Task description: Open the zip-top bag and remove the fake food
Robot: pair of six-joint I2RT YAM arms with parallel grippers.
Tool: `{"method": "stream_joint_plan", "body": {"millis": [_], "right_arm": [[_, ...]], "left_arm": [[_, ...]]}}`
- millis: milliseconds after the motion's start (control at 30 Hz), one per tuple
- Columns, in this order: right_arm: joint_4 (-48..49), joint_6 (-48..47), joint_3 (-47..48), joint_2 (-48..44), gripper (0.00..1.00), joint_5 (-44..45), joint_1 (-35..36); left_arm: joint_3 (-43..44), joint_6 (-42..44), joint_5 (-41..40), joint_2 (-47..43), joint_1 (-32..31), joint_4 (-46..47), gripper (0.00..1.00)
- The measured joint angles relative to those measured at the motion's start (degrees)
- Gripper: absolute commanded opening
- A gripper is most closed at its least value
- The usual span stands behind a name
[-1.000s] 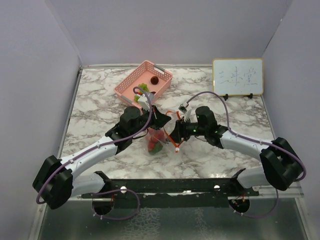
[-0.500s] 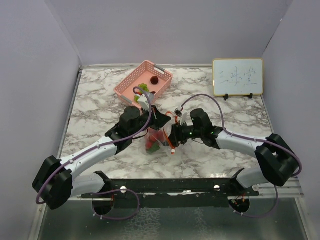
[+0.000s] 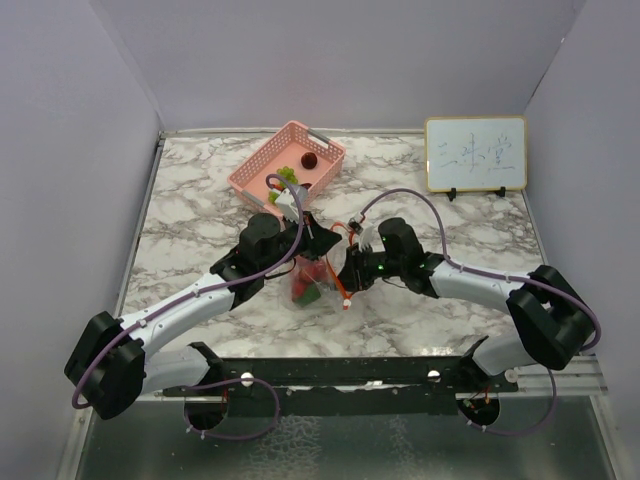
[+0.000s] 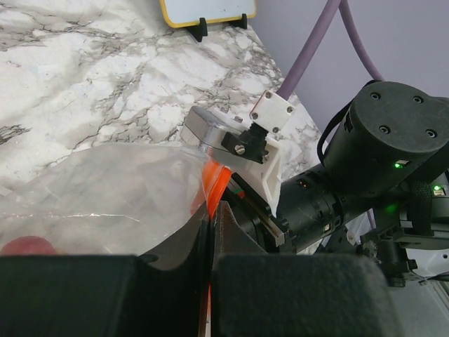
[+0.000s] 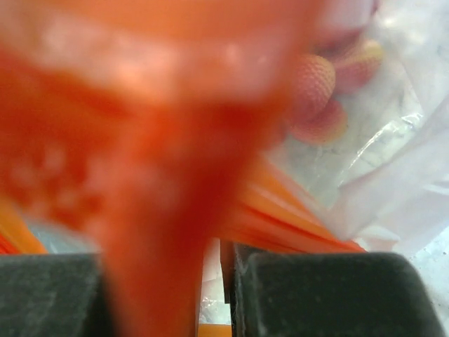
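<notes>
The zip-top bag (image 3: 312,283) hangs between my two grippers just above the table, with red and green fake food (image 3: 308,288) inside it. My left gripper (image 3: 318,242) is shut on the bag's red-orange zip strip (image 4: 214,184). The see-through bag wall (image 4: 105,193) spreads to its left. My right gripper (image 3: 349,270) is close against the bag's right side. In the right wrist view the blurred orange strip (image 5: 161,140) fills the frame and runs down between my fingers (image 5: 316,295). Pale red food pieces (image 5: 316,84) show through the plastic.
The pink mesh basket (image 3: 262,168) stands at the back left and holds a dark red piece (image 3: 310,159) and green pieces (image 3: 286,176). A small whiteboard (image 3: 475,153) stands at the back right. Grey walls close in three sides.
My right gripper has closed most of the way and barely moved. The orange strip is less stretched. The left arm has stayed where it was.
</notes>
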Motion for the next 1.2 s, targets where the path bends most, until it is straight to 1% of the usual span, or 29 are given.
{"method": "stream_joint_plan", "body": {"millis": [67,100,133,333,600,767,967,1200], "right_arm": [[0.1,0.1,0.0,0.0,0.04,0.0,0.0],[0.2,0.1,0.0,0.0,0.02,0.1,0.0],[0.2,0.2,0.0,0.0,0.01,0.1,0.0],[-0.1,0.4,0.0,-0.7,0.01,1.6,0.1],[-3.2,-0.7,0.3,-7.3,0.01,5.8,0.2],[-7.6,-2.0,0.8,-10.7,0.01,10.3,0.2],[-13.6,-4.0,3.9,-16.4,0.01,16.2,0.2],[-16.2,-4.6,5.8,-20.5,0.01,18.4,0.2]], "left_arm": [[0.0,0.0,0.0,0.0,0.0,0.0,0.00],[0.0,0.0,0.0,0.0,0.0,0.0,0.00],[0.0,0.0,0.0,0.0,0.0,0.0,0.00],[-0.2,0.1,-0.2,-0.3,0.0,-0.5,0.00],[-1.2,0.3,-1.1,-0.9,0.0,-1.2,0.00],[-1.2,0.5,-1.5,-1.2,0.0,-1.4,0.00],[-1.4,0.9,-1.6,-1.3,0.0,-1.4,0.00],[-1.6,1.0,-1.6,1.4,0.0,-0.2,0.00]]}}
